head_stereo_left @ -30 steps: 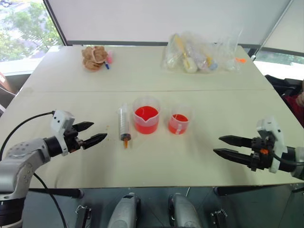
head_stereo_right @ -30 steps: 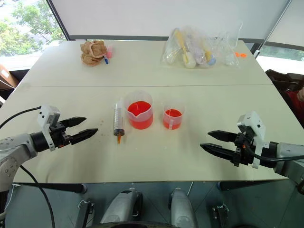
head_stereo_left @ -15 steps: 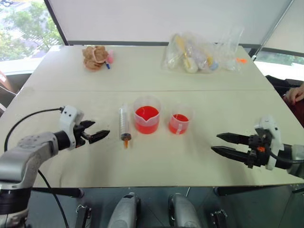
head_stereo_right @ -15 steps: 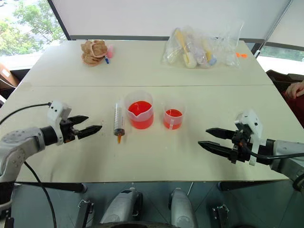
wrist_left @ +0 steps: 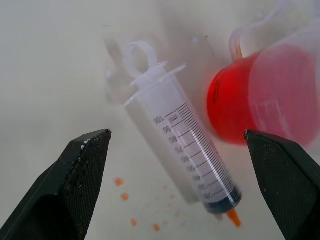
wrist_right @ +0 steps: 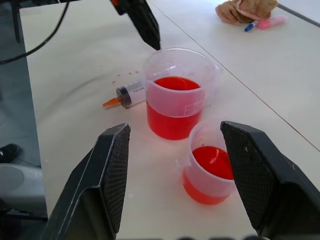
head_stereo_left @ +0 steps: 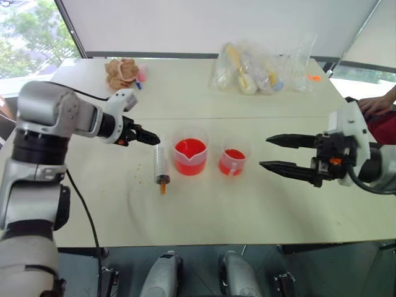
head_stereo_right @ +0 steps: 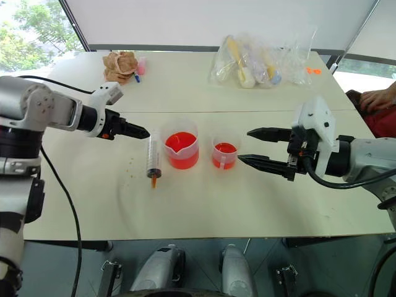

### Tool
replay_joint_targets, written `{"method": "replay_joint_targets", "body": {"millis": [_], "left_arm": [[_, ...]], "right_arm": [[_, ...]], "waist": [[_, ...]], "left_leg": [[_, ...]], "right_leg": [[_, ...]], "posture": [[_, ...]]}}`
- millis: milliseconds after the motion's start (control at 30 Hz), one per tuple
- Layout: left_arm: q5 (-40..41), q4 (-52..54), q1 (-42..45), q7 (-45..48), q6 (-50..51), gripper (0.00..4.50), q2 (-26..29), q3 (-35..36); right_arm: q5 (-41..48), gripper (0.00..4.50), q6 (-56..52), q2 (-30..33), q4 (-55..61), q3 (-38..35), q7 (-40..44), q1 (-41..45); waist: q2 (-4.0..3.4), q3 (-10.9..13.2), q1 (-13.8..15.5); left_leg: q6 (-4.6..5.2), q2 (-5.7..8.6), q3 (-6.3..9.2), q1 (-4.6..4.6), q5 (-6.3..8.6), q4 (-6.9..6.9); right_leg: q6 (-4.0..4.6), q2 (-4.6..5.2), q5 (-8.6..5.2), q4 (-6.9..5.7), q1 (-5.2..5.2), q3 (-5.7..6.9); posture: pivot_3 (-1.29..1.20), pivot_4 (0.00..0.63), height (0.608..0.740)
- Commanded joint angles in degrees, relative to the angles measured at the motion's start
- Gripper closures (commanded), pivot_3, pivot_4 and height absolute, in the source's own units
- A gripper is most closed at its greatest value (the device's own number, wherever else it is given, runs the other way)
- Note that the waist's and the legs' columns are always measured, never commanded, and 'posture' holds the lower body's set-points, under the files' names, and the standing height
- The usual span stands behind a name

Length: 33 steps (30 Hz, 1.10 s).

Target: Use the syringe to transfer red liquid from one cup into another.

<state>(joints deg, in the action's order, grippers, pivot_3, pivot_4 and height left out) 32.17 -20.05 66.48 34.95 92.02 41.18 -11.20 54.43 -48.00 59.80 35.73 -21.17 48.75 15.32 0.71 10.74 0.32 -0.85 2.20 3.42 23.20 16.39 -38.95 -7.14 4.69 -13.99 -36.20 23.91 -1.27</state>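
Left pincer spread above syringe plunger; orange tip toward robot

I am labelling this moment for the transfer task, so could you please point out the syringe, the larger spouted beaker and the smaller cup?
syringe (wrist_left: pixel 192 150): left wrist view, on the graduated barrel.
larger spouted beaker (head_stereo_left: pixel 190 157): left eye view, on its front wall.
smaller cup (wrist_right: pixel 207 172): right wrist view, on its liquid-filled wall.

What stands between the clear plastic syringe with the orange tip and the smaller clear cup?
The larger spouted clear beaker of red liquid stands between the syringe and the smaller cup, in both eye views.
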Motion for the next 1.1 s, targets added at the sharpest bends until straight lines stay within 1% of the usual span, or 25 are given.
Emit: {"method": "replay_joint_targets", "body": {"millis": [33,100,200,267,400,567,700,733,767,900,933,1033,1100], "left_arm": [[-2.85,-4.82,3.45,-0.94,0.32,0.03,-2.17,-2.2],[-4.22,-6.68,4.23,-0.92,-0.44,0.03,-3.39,-3.61],[-6.56,-10.87,4.99,-0.89,-2.33,0.03,-5.96,-5.37],[-7.45,-12.31,5.43,-0.38,-2.93,0.03,-6.57,-5.92],[-10.89,-16.68,5.18,-1.67,-4.79,0.03,-11.23,-8.43],[-13.23,-21.54,5.68,-4.1,-5.33,0.03,-17.22,-5.55],[-15.91,-22.74,5.75,-5.95,-6.74,0.03,-19.3,-4.97],[-16.52,-22.44,5.51,-6.19,-6.98,0.59,-19.33,-5.1],[-16.76,-22.22,5.33,-6.13,-6.59,0.87,-19.3,-5.01],[-16.8,-21.22,4.95,-5.85,-4.79,2.8,-19.2,-3.79],[-16.88,-20.95,4.91,-5.87,-4.6,3.06,-19.2,-3.67],[-16.57,-19.89,4.96,-6.14,-2.81,3.09,-18.61,-1.71],[-16.36,-18.03,5.56,-5.7,-2.34,3.09,-16.3,-0.52]], "right_arm": [[1.85,1.49,0.07,-0.04,3.13,-1.69,-2.17,0.46],[2.53,1.49,-0.09,-0.11,4.1,-1.85,-3.38,0.38],[3.35,1.49,-0.11,-0.07,5.12,-2.53,-4.89,0.11],[3.76,1.49,-0.04,0.08,5.32,-2.65,-5.44,-0.02],[3.41,1.49,0.47,-0.34,5.8,-3.95,-7.17,-1.45],[2.94,1.49,1.18,-0.71,6.14,-3.42,-8.23,-2.33],[2.85,1.49,1.61,-0.54,5.81,-3.58,-8.32,-2.56],[2.95,1.49,1.68,-0.49,5.79,-3.83,-8.32,-2.72],[2.99,1.49,1.76,-0.48,5.82,-3.9,-8.39,-2.83],[3.0,1.49,1.92,-0.62,6.15,-3.69,-8.87,-3.19],[2.99,1.49,1.98,-0.61,6.11,-3.66,-8.88,-3.27],[3.01,1.49,2.02,-0.58,5.94,-3.23,-8.98,-3.17],[2.94,1.49,2.06,-0.42,5.43,-3.75,-8.5,-3.59]], "waist": [[0.0,0.0,0.0],[0.0,0.0,0.03],[0.0,0.0,0.09],[0.0,0.0,0.12],[0.0,0.0,0.47],[-0.03,-0.04,0.51],[-0.06,-0.06,0.55],[-0.06,-0.06,0.53],[-0.06,-0.06,0.51],[-0.06,-0.06,0.45],[-0.06,-0.06,0.48],[-0.05,-0.05,0.44],[-0.03,-0.04,0.36]], "left_leg": [[-0.01,0.0,-0.01,0.16,-0.01,-0.02],[-0.03,0.0,-0.04,0.26,-0.02,-0.02],[-0.04,0.0,-0.05,0.27,-0.02,-0.01],[-0.04,0.0,-0.07,0.27,-0.02,-0.02],[-0.03,0.01,-0.09,0.27,-0.02,-0.02],[-0.02,0.05,-0.08,0.26,-0.01,-0.06],[-0.02,0.06,-0.05,0.16,-0.02,-0.08],[-0.02,0.07,-0.04,0.13,-0.02,-0.1],[-0.02,0.07,-0.04,0.12,-0.02,-0.12],[-0.02,0.06,-0.03,0.12,-0.02,-0.14],[-0.02,0.06,-0.02,0.13,-0.02,-0.14],[-0.02,0.06,-0.02,0.16,-0.02,-0.14],[-0.02,0.07,-0.03,0.17,-0.01,-0.14]], "right_leg": [[0.0,0.01,0.0,-0.04,0.19,-0.02],[0.0,0.02,0.01,-0.1,0.37,-0.05],[0.0,0.02,0.01,-0.11,0.4,-0.06],[0.0,0.02,0.01,-0.1,0.4,-0.07],[0.0,0.04,0.01,-0.1,0.39,-0.09],[0.0,0.08,0.01,-0.11,0.33,-0.09],[-0.04,0.08,0.03,-0.11,0.17,-0.08],[-0.06,0.08,0.04,-0.11,0.13,-0.08],[-0.06,0.08,0.05,-0.11,0.11,-0.08],[-0.08,0.07,0.06,-0.13,0.12,-0.08],[-0.08,0.08,0.06,-0.14,0.13,-0.08],[-0.08,0.08,0.06,-0.12,0.14,-0.08],[-0.09,0.08,0.06,-0.12,0.16,-0.08]], "posture": [[0.0,0.15,0.74],[0.0,0.15,0.74],[0.0,0.15,0.74],[0.0,0.15,0.74],[0.0,0.15,0.74],[0.0,0.15,0.74],[0.0,0.15,0.74],[0.0,0.15,0.74],[0.0,0.15,0.74],[0.0,0.15,0.74],[0.0,0.15,0.74],[0.0,0.15,0.74],[0.0,0.15,0.74]]}}
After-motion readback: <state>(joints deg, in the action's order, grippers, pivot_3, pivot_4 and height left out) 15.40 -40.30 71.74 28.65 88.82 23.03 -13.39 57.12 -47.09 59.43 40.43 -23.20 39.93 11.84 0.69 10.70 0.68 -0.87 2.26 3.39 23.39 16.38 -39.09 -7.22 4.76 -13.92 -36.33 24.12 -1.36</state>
